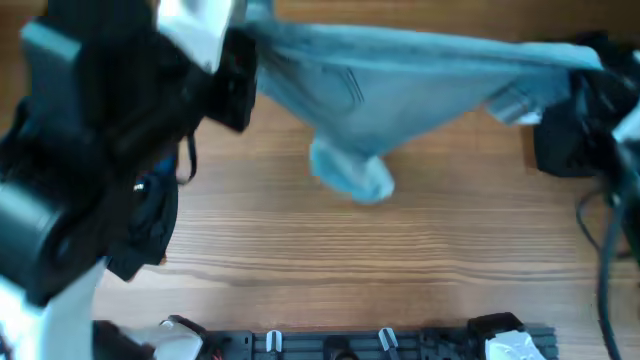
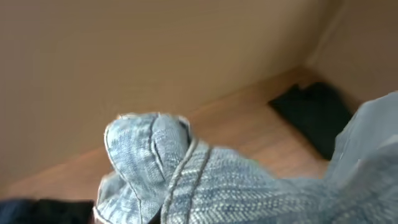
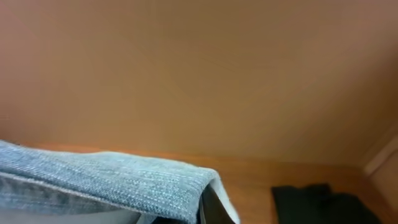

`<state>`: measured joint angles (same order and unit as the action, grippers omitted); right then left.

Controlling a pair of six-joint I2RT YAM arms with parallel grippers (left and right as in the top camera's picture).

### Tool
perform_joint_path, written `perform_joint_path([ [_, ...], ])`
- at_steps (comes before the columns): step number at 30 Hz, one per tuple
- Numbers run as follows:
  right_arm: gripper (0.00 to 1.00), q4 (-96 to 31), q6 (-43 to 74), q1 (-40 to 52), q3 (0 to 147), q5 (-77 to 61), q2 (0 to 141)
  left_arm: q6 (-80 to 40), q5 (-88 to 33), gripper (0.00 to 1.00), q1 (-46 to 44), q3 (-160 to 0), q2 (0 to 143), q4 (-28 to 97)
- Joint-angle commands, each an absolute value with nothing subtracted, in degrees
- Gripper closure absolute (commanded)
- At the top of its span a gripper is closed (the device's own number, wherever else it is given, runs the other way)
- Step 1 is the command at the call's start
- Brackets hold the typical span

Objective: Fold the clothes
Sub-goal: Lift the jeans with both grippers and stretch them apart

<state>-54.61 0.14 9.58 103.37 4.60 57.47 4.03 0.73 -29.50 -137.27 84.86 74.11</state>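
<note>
Showing bare wooden table (image 1: 330,260) along the near edge. Further back, holding pale denim shorts (image 1: 400,80) in the air above the middle, letting one cuffed leg droop toward the wood. Stretching them taut near the far edge, with the long axis running from left edge to right edge and the legs pointing down. Pinching one end each with left gripper (image 1: 245,55) and right gripper (image 1: 575,75), judging by the tension, though hiding the jaws under bunched denim. Leaving a black garment (image 1: 560,145) lying at the far right corner. Seemingly spreading the shorts before folding. Next, calling for lowering them flat without slackening.
</note>
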Motion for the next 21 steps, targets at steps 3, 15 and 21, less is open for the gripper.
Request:
perform_joint_path([
  [3, 0.96, -56.25, -0.08, 8.75, 104.47, 10.59, 54.26, 3.42, 3.14, 0.96, -31.4, -138.87, 81.17, 72.88],
  [15, 0.96, -63.4, -1.08, 8.75, 103.37, 10.52, 66.13, 3.36, 12.45, 0.96, -31.33, -138.85, 93.56, 77.87],
  [21, 0.95, -64.62, -1.08, 8.75, 103.37, 6.68, 81.8, 2.07, 15.31, 0.96, -28.84, -138.76, 104.71, 79.88],
])
